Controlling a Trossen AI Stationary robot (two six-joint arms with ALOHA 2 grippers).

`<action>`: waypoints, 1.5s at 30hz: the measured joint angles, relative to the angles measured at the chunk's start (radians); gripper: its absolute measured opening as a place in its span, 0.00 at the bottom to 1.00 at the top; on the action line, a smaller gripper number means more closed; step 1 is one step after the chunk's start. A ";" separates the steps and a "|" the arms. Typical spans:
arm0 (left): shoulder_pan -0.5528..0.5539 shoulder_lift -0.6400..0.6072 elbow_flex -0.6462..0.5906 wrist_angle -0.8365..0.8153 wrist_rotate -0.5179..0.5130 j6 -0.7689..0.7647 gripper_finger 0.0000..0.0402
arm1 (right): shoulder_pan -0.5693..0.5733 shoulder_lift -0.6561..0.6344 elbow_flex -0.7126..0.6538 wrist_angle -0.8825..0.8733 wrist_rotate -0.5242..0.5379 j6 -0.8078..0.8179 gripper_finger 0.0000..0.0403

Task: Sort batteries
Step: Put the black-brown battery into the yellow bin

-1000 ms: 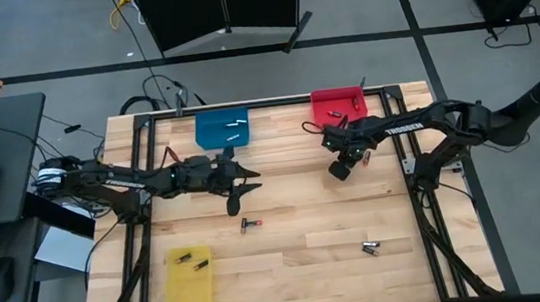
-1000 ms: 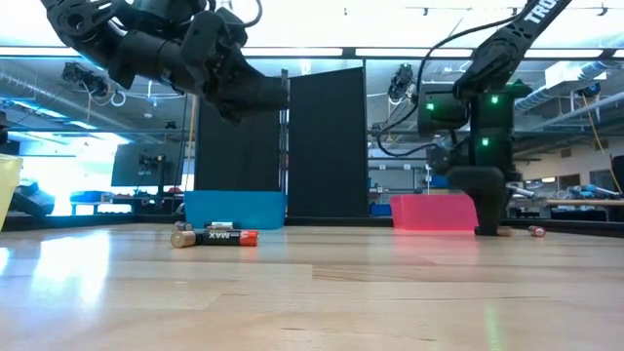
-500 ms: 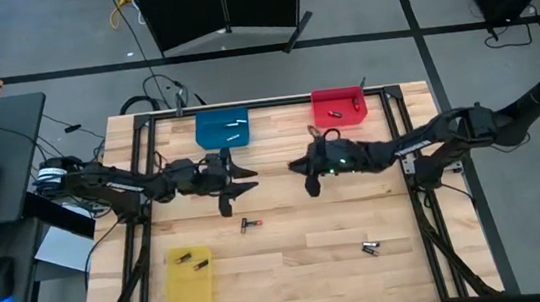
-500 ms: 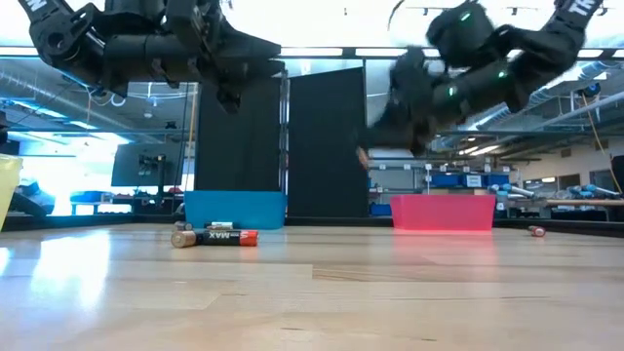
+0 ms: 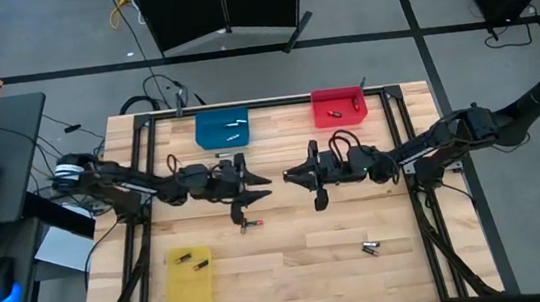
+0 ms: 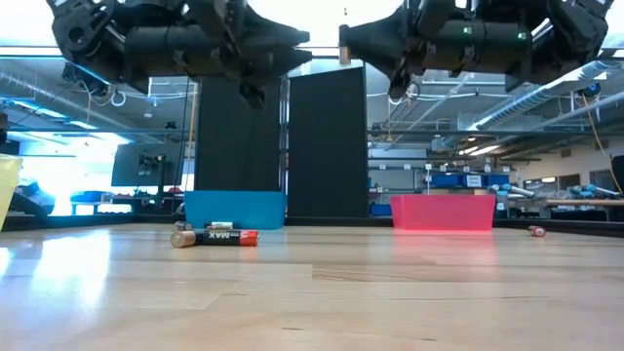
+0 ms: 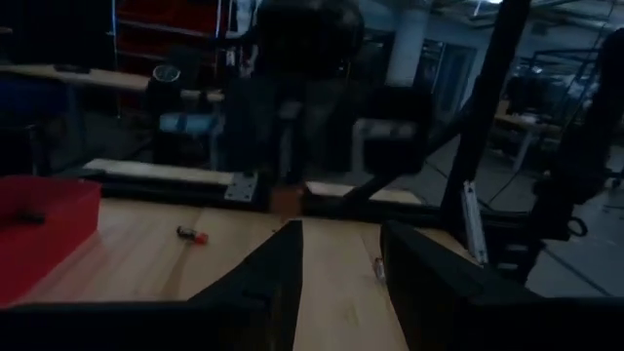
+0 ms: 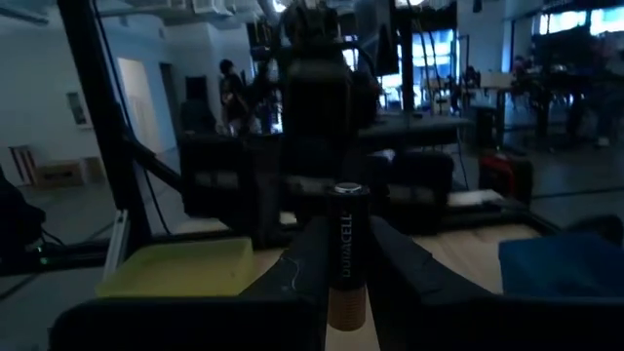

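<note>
My two grippers face each other, both level, above the middle of the wooden table [image 5: 293, 269]. My left gripper [image 5: 263, 180] [image 7: 341, 283] is open and holds nothing. My right gripper [image 5: 291, 174] [image 6: 351, 44] is shut on a black and copper battery [image 8: 348, 249]. A black and red battery [image 5: 247, 223] [image 6: 219, 237] lies on its side on the wood below the left gripper. A silver one and a black one lie near the front right. More batteries lie in the blue bin [image 5: 221, 129], the red bin [image 5: 338, 105] and the yellow bin [image 5: 189, 280]. My right gripper pinches the battery's black middle [image 8: 348, 255] between its two fingers [image 8: 307, 263]. The fingers come level from the table's right and lie across the battery. The battery is lifted well clear of the table, and its end [image 6: 344, 51] sticks out roughly upright at the fingertips.
The blue and red bins stand along the far edge, and the yellow bin stands at the front left corner. A black frame [image 5: 427, 205] runs along the table's sides. A small battery [image 6: 535, 231] lies on the wood right of the red bin. Bare wood spreads across the middle and front.
My right gripper has risen from the table near the red bin and swung toward the table's middle. It has tipped from pointing down to level, carrying the battery clear of the wood. My left gripper has tipped up to level.
</note>
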 joint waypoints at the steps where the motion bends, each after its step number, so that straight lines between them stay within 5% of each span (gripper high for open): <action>1: 0.000 0.014 0.009 -0.001 0.000 0.000 0.37 | 0.004 0.000 0.002 0.008 0.000 -0.003 0.14; 17: 0.004 0.149 0.154 0.004 0.084 0.027 0.37 | 0.039 -0.002 0.000 0.025 0.000 -0.007 0.14; 45: 0.059 0.153 0.155 -0.036 0.101 -0.002 0.37 | 0.087 -0.001 0.005 0.049 0.006 -0.029 0.14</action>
